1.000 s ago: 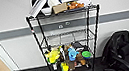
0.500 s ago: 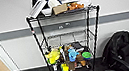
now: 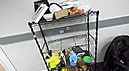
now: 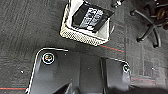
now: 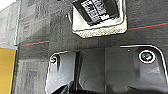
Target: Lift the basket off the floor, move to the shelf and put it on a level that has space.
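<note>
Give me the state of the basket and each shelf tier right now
basket: on the dark carpet, upright, black contents inside.
top tier: crowded with a bowl and boxes.
middle tier: bare.
bottom tier: packed with colourful toys and bottles.

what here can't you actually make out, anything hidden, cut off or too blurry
- Basket: its far end is cut off by the frame edge in both wrist views.
- Black contents in the basket: the white print is too blurred to read.
- Shelf: its feet are cut off by the head view's bottom edge.
- Crowded bottom tier: the items blur together.
- Both claws: the dark robot plate hides them from view.
</note>
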### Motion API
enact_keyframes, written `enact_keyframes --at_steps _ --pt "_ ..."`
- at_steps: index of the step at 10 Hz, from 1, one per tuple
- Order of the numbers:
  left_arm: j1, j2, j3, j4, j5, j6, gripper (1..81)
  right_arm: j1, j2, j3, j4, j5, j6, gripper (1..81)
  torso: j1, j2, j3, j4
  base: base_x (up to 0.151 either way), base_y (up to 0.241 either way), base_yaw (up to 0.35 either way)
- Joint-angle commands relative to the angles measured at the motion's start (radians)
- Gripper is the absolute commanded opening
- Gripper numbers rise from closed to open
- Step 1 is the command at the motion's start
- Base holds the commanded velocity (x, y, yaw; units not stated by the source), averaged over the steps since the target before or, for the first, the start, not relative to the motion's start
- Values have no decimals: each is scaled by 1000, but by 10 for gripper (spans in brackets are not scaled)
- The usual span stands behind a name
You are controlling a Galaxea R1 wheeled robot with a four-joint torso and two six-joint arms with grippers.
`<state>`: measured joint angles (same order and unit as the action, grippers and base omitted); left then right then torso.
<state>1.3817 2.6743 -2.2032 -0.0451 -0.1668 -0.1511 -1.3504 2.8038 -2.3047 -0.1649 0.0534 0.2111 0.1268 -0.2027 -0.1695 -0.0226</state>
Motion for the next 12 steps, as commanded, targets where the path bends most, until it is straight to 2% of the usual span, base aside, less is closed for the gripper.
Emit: enact_keyframes --at_steps 1,2,3,6,8,9,12 --pt "-49 -20 11 -33 73 4 811 50 -13 2 -5 -44 4 811 62 -96 -36 0 0 0 0" --pt "-51 -19 11 -35 75 4 811 43 -10 -14 -2 -44 4 811 84 -131 -93 0 0 0 0" --pt "-51 -11 11 -48 76 4 811 41 -5 -33 -1 -43 5 811 98 -155 -99 0 0 0 0" --pt "-56 26 -61 -147 202 -22 811 38 2 -68 -1 -46 7 811 155 -244 -176 0 0 0 0" --pt "-43 30 -82 -191 205 -24 811 44 4 -80 -13 -46 5 811 199 -313 -226 0 0 0 0" --pt "-42 41 -79 -194 204 -24 811 43 7 -82 -15 -46 1 811 221 -348 -180 0 0 0 0" --pt "-48 49 -46 -191 190 -22 811 23 16 -88 -2 -50 5 811 272 -427 -209 0 0 0 0"
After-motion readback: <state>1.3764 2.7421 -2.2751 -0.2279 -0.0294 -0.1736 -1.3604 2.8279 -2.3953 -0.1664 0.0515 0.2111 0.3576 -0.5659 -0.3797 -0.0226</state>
